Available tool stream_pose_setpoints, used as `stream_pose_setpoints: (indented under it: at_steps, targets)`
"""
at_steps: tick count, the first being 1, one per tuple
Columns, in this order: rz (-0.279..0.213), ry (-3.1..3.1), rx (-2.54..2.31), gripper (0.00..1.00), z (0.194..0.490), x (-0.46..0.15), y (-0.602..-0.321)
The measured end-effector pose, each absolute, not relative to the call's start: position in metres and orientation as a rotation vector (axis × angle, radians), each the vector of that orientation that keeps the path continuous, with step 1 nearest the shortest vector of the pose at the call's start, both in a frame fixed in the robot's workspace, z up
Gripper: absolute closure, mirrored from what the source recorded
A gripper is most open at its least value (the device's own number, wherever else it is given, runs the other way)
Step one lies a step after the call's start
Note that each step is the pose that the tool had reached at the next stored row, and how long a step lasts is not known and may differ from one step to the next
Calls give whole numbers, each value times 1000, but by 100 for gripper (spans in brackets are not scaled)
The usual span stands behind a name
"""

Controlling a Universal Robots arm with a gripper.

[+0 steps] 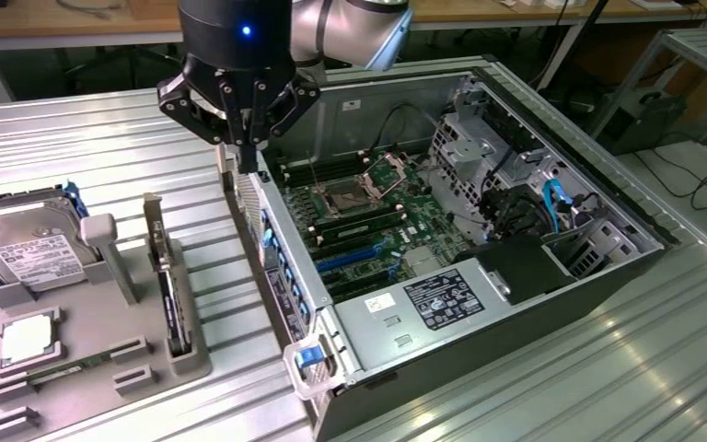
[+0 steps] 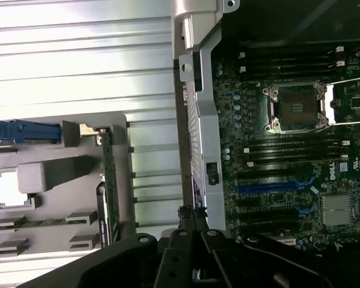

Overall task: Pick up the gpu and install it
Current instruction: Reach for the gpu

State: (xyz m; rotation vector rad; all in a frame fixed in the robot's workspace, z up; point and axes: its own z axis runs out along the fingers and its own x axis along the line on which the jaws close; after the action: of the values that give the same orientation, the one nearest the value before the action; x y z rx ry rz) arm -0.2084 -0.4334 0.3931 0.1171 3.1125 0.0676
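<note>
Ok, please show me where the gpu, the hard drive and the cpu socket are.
gpu [image 1: 177, 308]: exterior view, on its dark upper edge.
hard drive [image 1: 30, 251]: exterior view, on its white label.
cpu socket [image 2: 295, 108]: wrist view, on its middle.

Strong light glares off the ribbed metal table [image 2: 78, 60], washing it white. The case [image 1: 550, 350] lies shadowed inside.

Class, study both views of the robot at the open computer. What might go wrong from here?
1. The tool hangs right over the computer case wall, while the gpu stands in the grey holder; descending here may strike metal.
2. The gpu sits edge-on in a narrow slot; an off-centre grasp might tilt or jam it.
</note>
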Motion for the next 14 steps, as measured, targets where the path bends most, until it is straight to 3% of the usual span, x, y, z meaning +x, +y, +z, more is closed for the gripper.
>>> stream_pose_setpoints:
  at_steps: [14]
  targets:
    - [68,3113,117,89,393,-218,-440]
